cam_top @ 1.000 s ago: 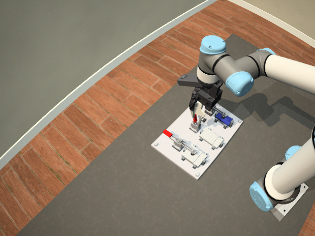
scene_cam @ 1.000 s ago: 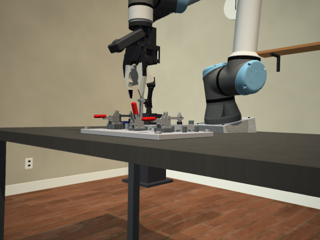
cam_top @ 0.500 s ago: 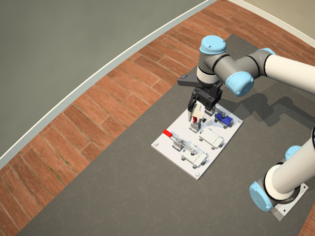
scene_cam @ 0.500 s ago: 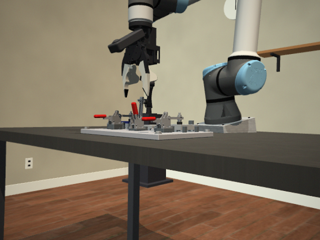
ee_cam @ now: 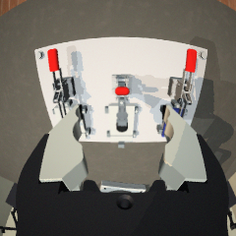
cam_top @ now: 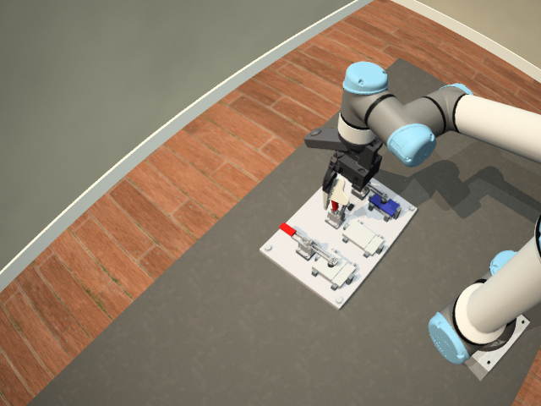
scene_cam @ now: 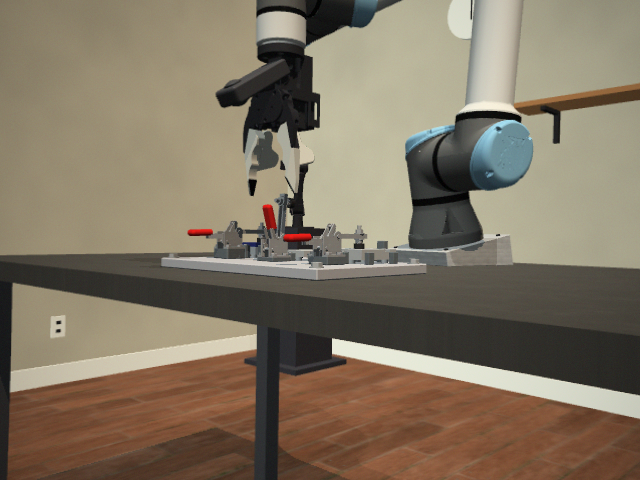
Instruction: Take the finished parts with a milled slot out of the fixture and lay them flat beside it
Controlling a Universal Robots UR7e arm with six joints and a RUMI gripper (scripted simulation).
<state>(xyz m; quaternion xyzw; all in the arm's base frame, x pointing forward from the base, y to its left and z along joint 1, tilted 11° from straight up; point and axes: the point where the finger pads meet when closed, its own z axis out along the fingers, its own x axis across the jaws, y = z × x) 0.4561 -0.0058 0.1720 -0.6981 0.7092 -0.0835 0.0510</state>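
left to right in the top view: brick-pattern floor point(cam_top: 131, 205), then the dark table point(cam_top: 210, 331) with the white fixture plate point(cam_top: 284, 255) on it.

nearest clamp has its red handle point(cam_top: 286, 228) lying flat, pointing toward the floor side. its arm reaches over the first slotted part point(cam_top: 338, 271), which sits in its nest on the near end of the plate.

middle clamp's red handle point(cam_top: 335, 205) stands upright, so that clamp is flipped open. the second slotted part point(cam_top: 363, 238) lies in the middle nest, with no clamp arm over it that i can see.

gripper point(cam_top: 338, 194) hangs right above the upright handle. fingers are spread apart, nothing between them. in the exterior view the tips point(scene_cam: 251, 186) sit clearly above the handle point(scene_cam: 269, 215), not touching it. the wrist view looks straight down between the two pale fingers onto the middle clamp, red handle end-on point(ee_cam: 121, 90), with the two outer clamps' red handles point(ee_cam: 52, 60) flat on either side.

far end of the plate: the blue blank point(cam_top: 384, 206) sits in its nest, a clamp arm across it.

both slotted parts are in the fixture; neither is on the table beside it.

right edge: arm base point(cam_top: 502, 349) on the table corner, well apart from the plate.
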